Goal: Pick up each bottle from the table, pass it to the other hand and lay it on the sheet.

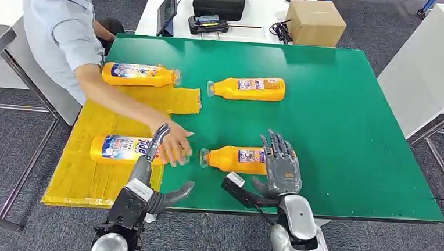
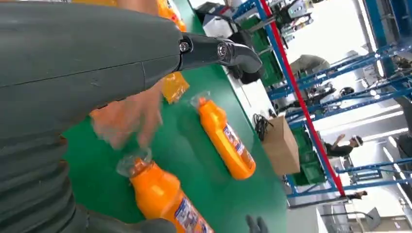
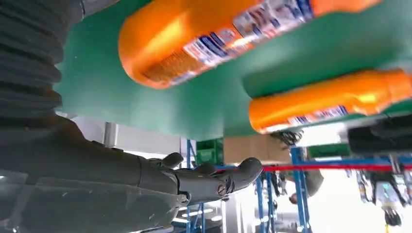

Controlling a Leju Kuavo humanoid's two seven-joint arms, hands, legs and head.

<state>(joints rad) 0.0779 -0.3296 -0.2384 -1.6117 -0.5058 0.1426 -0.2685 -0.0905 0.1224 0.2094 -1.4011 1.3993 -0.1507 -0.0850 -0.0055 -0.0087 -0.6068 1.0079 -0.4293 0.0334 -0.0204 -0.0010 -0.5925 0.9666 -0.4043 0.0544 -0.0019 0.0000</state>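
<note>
1. Bottles: we see four lying down. Two rest on the yellow sheet (image 1: 111, 177) at the frame's left; one bare-counter bottle (image 1: 246, 87) lies upper centre, and the near bottle (image 1: 235, 159) lower centre.
2. Our right hand (image 1: 280, 164) hovers above the near bottle, fingers spread.
3. Our left hand (image 1: 149, 176) is spread and holds nothing, beside a person's hand (image 1: 175, 146).
</note>
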